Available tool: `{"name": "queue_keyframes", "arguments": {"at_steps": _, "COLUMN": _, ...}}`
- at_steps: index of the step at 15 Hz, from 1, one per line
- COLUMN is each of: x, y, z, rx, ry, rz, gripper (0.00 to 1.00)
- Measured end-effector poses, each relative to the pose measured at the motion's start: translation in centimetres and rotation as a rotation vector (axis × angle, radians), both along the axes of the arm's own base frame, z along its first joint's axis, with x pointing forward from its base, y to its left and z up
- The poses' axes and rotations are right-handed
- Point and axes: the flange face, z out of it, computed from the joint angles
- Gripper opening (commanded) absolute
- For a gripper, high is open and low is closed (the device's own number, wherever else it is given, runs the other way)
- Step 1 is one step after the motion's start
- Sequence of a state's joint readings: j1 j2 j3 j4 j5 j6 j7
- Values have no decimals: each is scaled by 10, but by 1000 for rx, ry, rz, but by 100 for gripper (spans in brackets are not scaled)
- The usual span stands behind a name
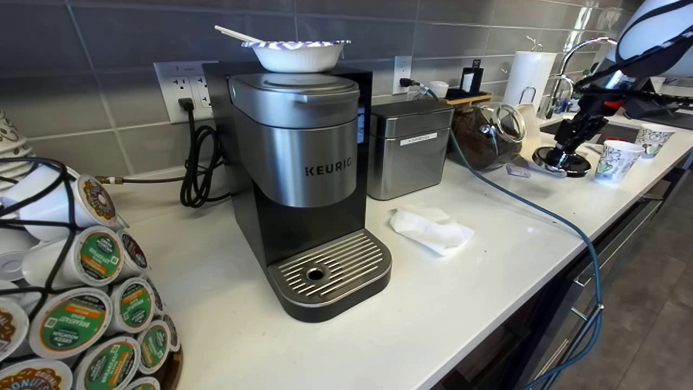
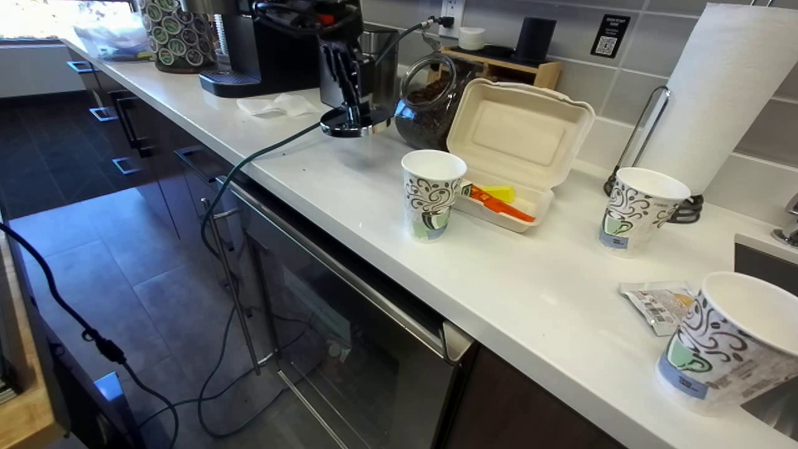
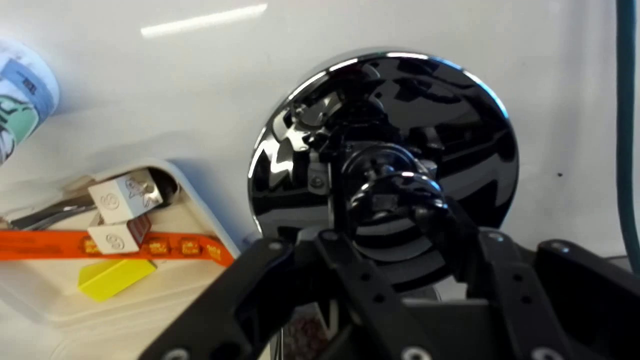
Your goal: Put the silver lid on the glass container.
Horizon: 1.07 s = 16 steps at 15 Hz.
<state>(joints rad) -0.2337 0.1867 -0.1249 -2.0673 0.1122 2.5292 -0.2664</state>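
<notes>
My gripper [image 3: 392, 212] is shut on the knob of the silver lid [image 3: 465, 130], and the lid's round mirrored disc spreads out beneath the fingers in the wrist view. In an exterior view the lid [image 2: 355, 131] hangs roughly level above the counter, a faint shadow below it. Close beside it stands the glass container [image 2: 427, 115], a dark-filled jar with its round mouth tilted outward. That glass container [image 1: 479, 141] also shows in an exterior view, apart from the lid [image 1: 579, 166]. Whether the dark patch low in the wrist view belongs to the container, I cannot tell.
A takeout box [image 2: 523, 131] with wrapped items lies open beside the jar, a paper cup [image 2: 431, 193] in front of it. The metal canister [image 1: 411, 151] stands against the jar's far side. A blue cable [image 1: 541, 214] crosses the counter; a napkin [image 1: 431, 230] lies nearby.
</notes>
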Motion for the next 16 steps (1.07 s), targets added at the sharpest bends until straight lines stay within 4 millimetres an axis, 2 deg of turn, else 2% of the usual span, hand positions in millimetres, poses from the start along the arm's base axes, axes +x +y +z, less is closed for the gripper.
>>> {"name": "queue_keyframes", "arguments": {"at_steps": 3, "x": -8, "y": 2, "z": 17, "rx": -88, "ry": -167, "rz": 30, "gripper": 21}}
{"name": "queue_keyframes", "arguments": {"at_steps": 7, "x": -13, "y": 8, "z": 27, "rx": -191, "ry": -390, "rz": 60, "gripper": 21}}
{"name": "queue_keyframes", "arguments": {"at_steps": 10, "x": -4, "y": 32, "z": 37, "rx": -195, "ry": -480, "rz": 105, "gripper": 21}}
{"name": "queue_keyframes", "arguments": {"at_steps": 13, "x": 11, "y": 50, "z": 58, "rx": -156, "ry": -549, "rz": 141, "gripper": 21}}
{"name": "queue_keyframes", "arguments": {"at_steps": 15, "x": 15, "y": 41, "z": 71, "rx": -118, "ry": -579, "rz": 144, "gripper": 21}}
{"name": "queue_keyframes", "arguments": {"at_steps": 16, "x": 13, "y": 30, "z": 74, "rx": -98, "ry": -587, "rz": 141, "gripper": 21}}
